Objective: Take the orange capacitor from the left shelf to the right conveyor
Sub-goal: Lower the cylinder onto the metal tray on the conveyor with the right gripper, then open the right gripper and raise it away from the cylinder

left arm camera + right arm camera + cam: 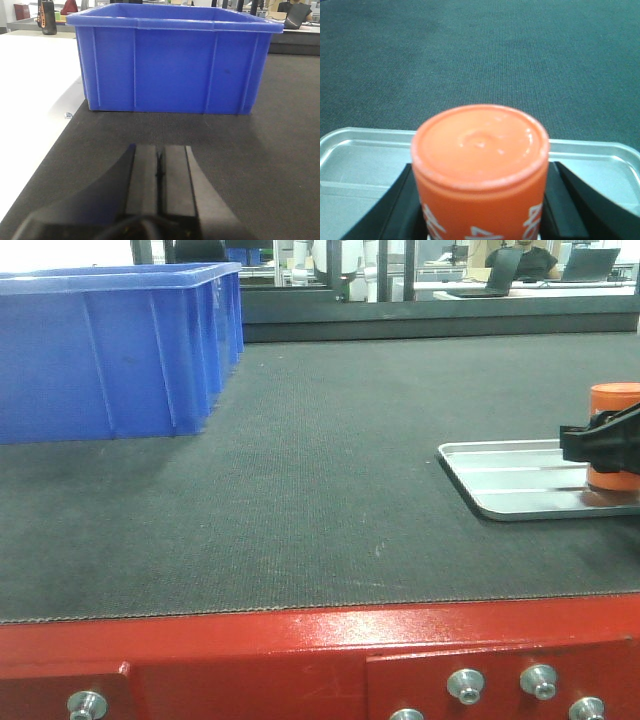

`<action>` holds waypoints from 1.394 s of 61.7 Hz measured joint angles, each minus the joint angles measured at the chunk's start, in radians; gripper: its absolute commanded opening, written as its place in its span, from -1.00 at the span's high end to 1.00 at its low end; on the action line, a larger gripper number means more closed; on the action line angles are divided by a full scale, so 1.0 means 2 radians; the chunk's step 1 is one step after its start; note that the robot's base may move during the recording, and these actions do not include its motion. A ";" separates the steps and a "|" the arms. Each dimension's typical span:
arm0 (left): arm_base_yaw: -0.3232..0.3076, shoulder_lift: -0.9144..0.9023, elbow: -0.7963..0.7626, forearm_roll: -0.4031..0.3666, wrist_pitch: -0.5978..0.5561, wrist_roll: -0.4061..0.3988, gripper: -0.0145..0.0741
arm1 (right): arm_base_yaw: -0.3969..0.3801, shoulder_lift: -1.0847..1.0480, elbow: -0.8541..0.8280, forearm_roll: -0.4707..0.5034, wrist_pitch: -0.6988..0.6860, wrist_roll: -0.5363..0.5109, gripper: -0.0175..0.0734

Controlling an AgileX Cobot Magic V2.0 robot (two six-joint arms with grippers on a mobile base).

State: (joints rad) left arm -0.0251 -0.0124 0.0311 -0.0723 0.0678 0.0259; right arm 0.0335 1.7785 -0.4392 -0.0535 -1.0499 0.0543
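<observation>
The orange capacitor [612, 398] stands upright at the right edge of the front view, over a shallow silver tray [500, 478] that lies on the right conveyor [330, 470]. My right gripper [600, 443] is shut on it. In the right wrist view the capacitor [480, 150] fills the middle, with black fingers [402, 202] pressed to both sides; whether its base touches the tray [360, 150] is hidden. My left gripper [159, 155] is shut and empty, low over the belt [250, 165]. The left shelf is out of view.
A large blue bin [110, 350] sits on the belt at the back left, straight ahead of the left gripper [170, 65]. The belt's red front edge [300, 650] carries silver bolts. A white surface [30, 100] borders the belt on the left.
</observation>
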 measured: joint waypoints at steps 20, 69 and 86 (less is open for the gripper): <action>0.000 0.000 0.000 0.000 0.000 0.000 0.96 | 0.000 -0.018 0.000 0.000 0.024 0.004 -0.77; 0.000 0.000 0.000 0.000 0.000 0.000 0.96 | 0.000 -0.549 0.000 0.000 0.505 0.071 0.47; 0.000 0.000 0.000 0.000 0.000 0.000 0.96 | 0.000 -0.666 0.000 0.000 0.618 0.072 0.49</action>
State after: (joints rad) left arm -0.0251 -0.0124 0.0311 -0.0723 0.0678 0.0259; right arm 0.0335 0.4457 -0.4392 -0.0535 0.1857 0.1983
